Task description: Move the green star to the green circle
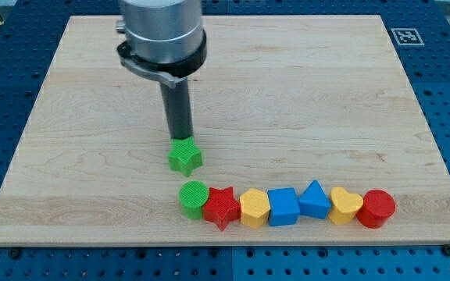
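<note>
The green star point(185, 157) lies on the wooden board point(69, 156), left of centre in the lower half. My tip point(181, 139) stands right at the star's upper edge, touching or nearly touching it. The green circle point(193, 194) lies just below the star, a short gap apart, at the left end of a row of blocks near the view's bottom.
The row runs rightward from the green circle: a red star point(222, 207), a yellow hexagon point(254, 208), a blue cube point(283, 207), a blue triangle point(315, 199), a yellow heart point(344, 204), a red cylinder point(377, 208). A marker tag point(405, 36) sits at the top right corner.
</note>
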Robot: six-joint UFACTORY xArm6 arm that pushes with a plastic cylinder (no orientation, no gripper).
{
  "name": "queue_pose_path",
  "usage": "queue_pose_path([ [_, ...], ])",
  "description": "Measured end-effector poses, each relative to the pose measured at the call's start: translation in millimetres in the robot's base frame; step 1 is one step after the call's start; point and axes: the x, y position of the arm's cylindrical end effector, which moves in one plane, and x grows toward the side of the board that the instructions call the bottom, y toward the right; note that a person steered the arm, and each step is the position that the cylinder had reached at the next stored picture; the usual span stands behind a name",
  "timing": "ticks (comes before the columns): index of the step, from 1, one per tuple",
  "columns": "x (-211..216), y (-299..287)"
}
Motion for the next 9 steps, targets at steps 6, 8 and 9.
queue_pose_path([
  [6, 25.4, 19.0],
  [8, 12.0, -14.1],
  [9, -14.2, -19.7],
])
